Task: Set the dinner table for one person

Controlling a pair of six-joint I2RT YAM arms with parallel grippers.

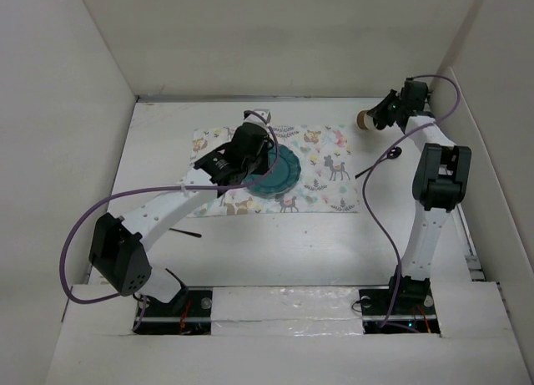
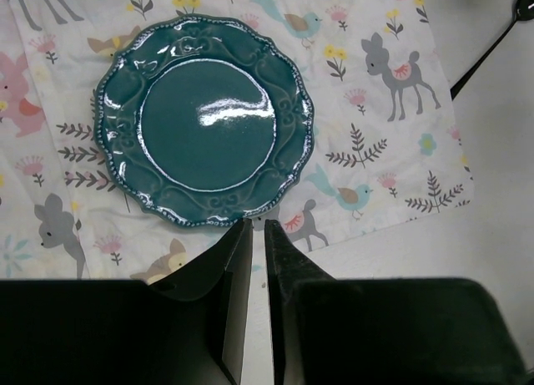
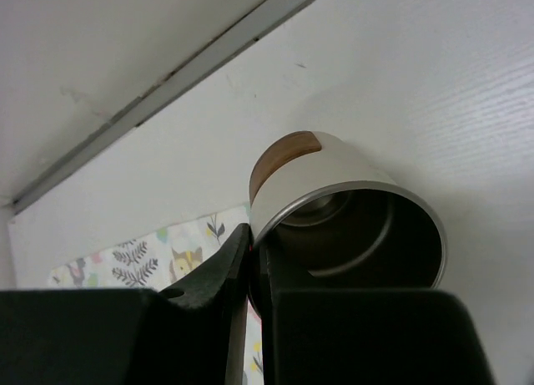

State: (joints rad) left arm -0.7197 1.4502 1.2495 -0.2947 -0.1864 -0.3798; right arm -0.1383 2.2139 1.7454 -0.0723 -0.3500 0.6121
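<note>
A teal plate [image 2: 204, 122] is laid on the placemat [image 2: 392, 151] at the middle of the dinner table [image 1: 292, 243], with the left gripper [image 2: 257, 226] over its near rim, jaws slightly open and empty. Near the far right corner a cup [image 3: 334, 176] is clamped at its rim by the right gripper [image 3: 250, 243]. Cup placement is judged the step in hand, and upright setting beside the plate is called for next.

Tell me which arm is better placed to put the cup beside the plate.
Right. Its end effector grips the cup at its rim beside the placemat; the left end effector hangs slightly open, empty, near the plate.
</note>
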